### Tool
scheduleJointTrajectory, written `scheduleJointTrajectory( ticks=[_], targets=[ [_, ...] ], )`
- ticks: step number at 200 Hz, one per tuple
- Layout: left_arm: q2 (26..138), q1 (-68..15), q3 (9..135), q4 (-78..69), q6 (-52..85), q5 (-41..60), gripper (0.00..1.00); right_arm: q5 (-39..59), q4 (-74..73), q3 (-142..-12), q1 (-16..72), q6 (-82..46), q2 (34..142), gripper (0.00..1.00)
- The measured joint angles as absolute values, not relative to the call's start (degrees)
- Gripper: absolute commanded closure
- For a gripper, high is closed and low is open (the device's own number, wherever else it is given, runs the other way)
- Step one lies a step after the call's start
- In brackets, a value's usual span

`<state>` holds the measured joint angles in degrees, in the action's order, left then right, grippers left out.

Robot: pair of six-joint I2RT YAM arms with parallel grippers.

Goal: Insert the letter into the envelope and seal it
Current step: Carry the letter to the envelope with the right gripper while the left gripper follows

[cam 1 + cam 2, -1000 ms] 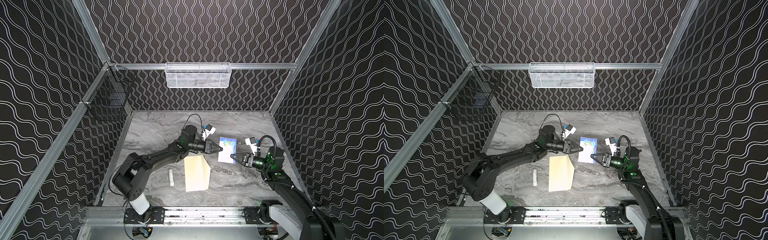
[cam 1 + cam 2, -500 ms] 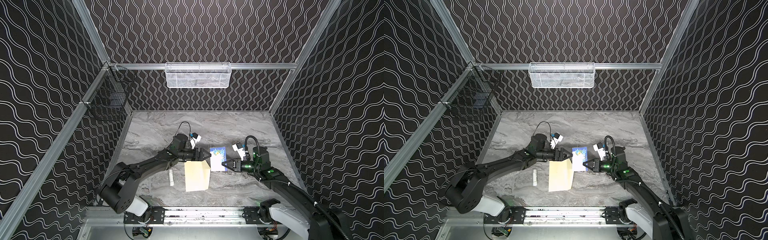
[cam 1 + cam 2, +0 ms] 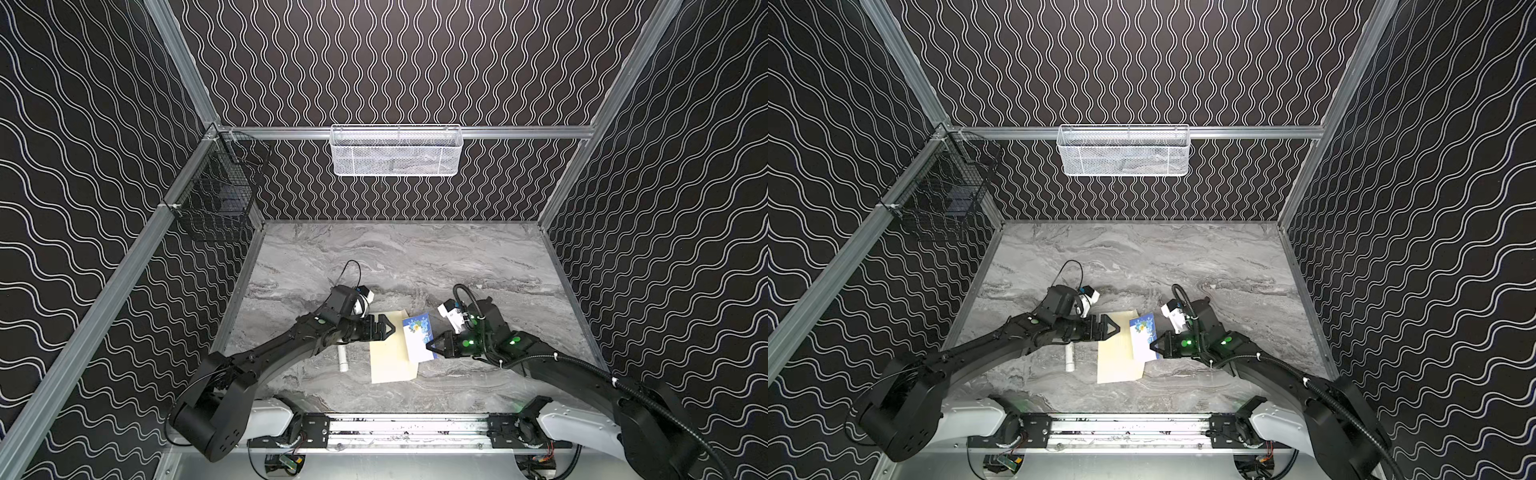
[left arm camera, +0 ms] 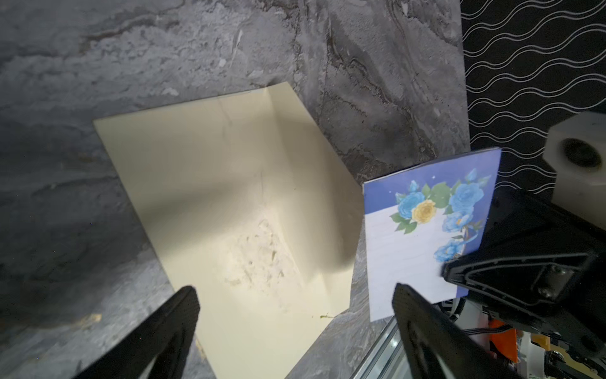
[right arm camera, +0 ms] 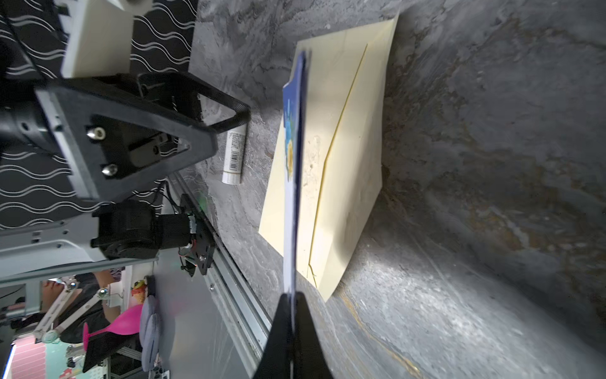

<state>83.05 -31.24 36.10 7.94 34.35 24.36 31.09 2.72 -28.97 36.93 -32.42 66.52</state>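
My left gripper (image 3: 390, 328) hangs spread wide over the 11 o'clock corner of the envelope (image 3: 390, 363). My right gripper (image 3: 433, 349) is pinching the letter (image 3: 417, 340), which is lifted over the envelope's 3 o'clock edge. The envelope lies flat toward 6 o'clock on the grey marbled table (image 3: 415, 257), with a white tube (image 3: 343, 360) at its 9 o'clock. Black wavy-lined walls enclose me. A white mesh basket (image 3: 395, 151) hangs at 12 o'clock and a black wire basket (image 3: 216, 199) at 10.
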Motion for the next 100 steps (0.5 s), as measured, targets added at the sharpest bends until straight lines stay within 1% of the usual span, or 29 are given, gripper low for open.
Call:
scheduleJointTrajectory(
  ticks=[79,100],
  targets=[
    [84.4,-31.2,33.3,8.7,34.1,23.2,0.05,24.8,6.1,-34.0,40.0,-33.9,73.5,1.0],
    [84.9,-31.2,33.3,8.4,34.2,23.7,0.08,24.3,7.2,-35.7,40.5,-33.9,75.5,1.0]
  ],
)
